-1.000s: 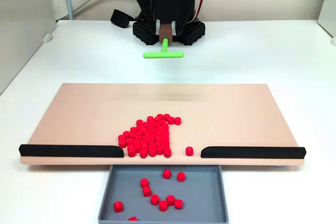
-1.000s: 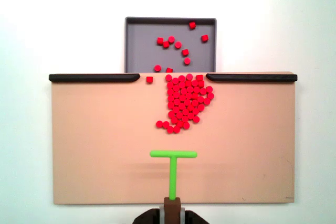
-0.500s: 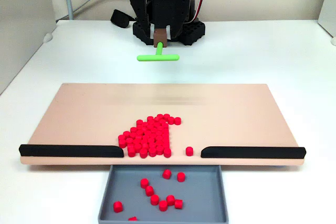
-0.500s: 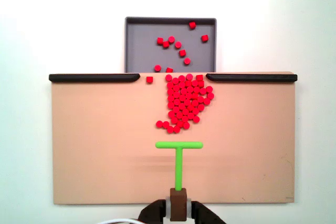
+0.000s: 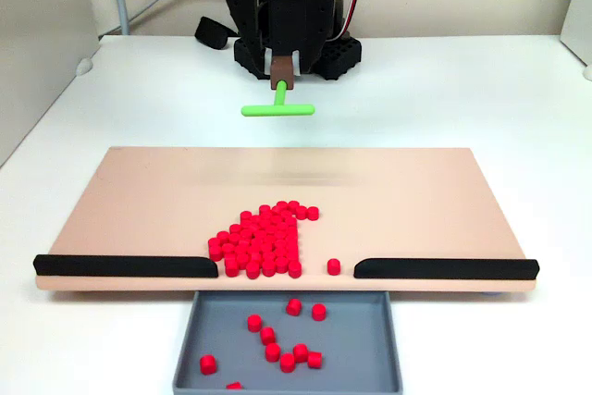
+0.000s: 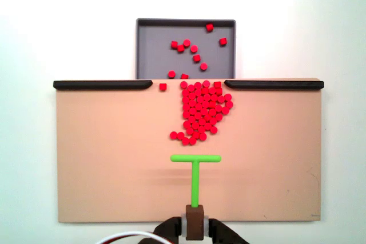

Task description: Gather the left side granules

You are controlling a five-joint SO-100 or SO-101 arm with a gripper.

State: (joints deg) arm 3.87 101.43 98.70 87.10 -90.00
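The red granules (image 5: 262, 240) lie in a tight pile on the tan board (image 5: 416, 201), against its near edge by the gap between the black strips. From above the granules (image 6: 203, 110) sit right of centre, and one stray granule (image 6: 163, 87) lies apart. The green T-shaped pusher (image 6: 195, 159) hovers just short of the pile, its bar level. My gripper (image 6: 194, 228) is shut on the pusher's brown handle block. In the front view the pusher (image 5: 277, 109) hangs under the gripper (image 5: 280, 67), behind the board.
A grey tray (image 5: 361, 349) below the board's gap holds several granules; from above the tray (image 6: 154, 50) lies beyond the far edge. Black strips (image 6: 103, 84) (image 6: 274, 84) line that edge on both sides. The arm's black base (image 5: 296, 43) stands behind the board.
The pusher has moved toward the pile and slightly right in the view from above, most of it in the first half second. The pile has stayed put.
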